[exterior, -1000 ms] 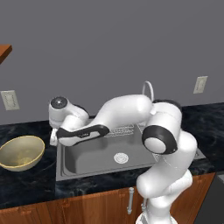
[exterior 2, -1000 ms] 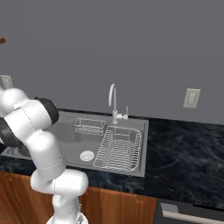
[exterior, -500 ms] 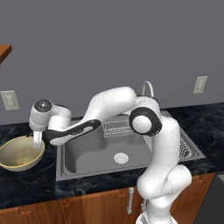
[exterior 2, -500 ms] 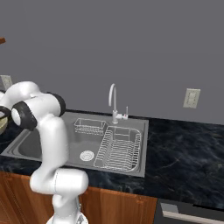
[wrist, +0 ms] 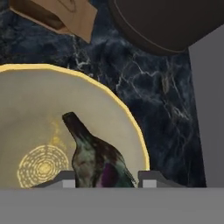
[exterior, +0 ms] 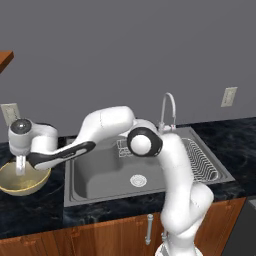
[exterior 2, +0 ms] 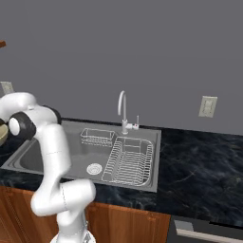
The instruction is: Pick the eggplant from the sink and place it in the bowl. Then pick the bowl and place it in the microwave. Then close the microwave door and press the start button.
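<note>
Left base view
Arm: stretches from the lower right, over the sink (exterior: 100, 175), out to the left.
Hand (exterior: 20, 170): points down, poised over the bowl (exterior: 22, 180), its tips at the level of the bowl's rim.
Bowl: pale yellow-tan, standing on the dark marbled tabletop (exterior: 30, 210) just left of the sink.
Sink: grey basin with a round drain, a wire rack on its right side and a curved faucet (exterior: 169, 110) behind it.

Right base view
Sink (exterior 2: 57, 156): two wire racks inside, one small at the back and one large to the right, with the faucet (exterior 2: 124, 111) behind.
Arm: rises at lower left and bends away toward the left edge.
Bowl (exterior 2: 2, 135): a sliver of its rim shows at the left edge, behind the arm.

Hand view
Eggplant (wrist: 94, 155): very dark, purple-green, held between the two finger tips (wrist: 59, 178), its narrow end pointing up and left.
Hand state: clasped around the eggplant, the tips pressed to either side of it.
Eggplant position: over the speckled inside of the bowl (wrist: 124, 118); whether it touches the bottom cannot be told.
Surroundings: dark marbled tabletop (wrist: 162, 92) beyond the rim, and a dark round object (wrist: 166, 22) at the top.
</note>
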You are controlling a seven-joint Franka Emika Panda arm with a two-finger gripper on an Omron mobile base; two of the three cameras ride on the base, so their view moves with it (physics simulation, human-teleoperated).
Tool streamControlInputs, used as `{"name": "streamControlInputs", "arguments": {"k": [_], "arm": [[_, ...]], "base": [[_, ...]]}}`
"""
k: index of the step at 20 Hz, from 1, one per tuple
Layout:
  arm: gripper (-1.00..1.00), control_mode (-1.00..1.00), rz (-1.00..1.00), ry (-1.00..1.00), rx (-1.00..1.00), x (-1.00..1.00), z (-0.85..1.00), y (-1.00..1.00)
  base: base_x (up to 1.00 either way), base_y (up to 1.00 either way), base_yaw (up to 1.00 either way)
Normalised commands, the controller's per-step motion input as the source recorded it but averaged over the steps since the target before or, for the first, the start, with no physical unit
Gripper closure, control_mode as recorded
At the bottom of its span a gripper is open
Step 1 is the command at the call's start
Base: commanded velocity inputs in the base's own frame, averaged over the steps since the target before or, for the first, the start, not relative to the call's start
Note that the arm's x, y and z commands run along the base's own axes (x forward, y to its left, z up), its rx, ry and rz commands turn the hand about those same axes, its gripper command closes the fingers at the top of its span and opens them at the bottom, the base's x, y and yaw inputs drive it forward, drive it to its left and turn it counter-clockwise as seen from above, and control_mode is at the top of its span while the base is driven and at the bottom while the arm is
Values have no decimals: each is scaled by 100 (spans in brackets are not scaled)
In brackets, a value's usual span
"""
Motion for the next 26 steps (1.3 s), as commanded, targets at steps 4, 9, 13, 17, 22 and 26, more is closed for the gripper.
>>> {"name": "streamControlInputs", "arguments": {"k": [4,9,13,17,22,26], "arm": [[100,-100,0,1,-1,7,-27,7],[100,-100,0,4,0,14,-48,-2],[100,-100,0,9,2,33,-63,-7],[100,-100,0,7,3,39,-44,0],[100,-100,2,9,1,37,-18,26],[100,-100,2,6,0,5,-4,39]], "base": [[0,0,0],[0,0,0],[0,0,0],[0,0,0],[0,0,0],[0,0,0]]}}
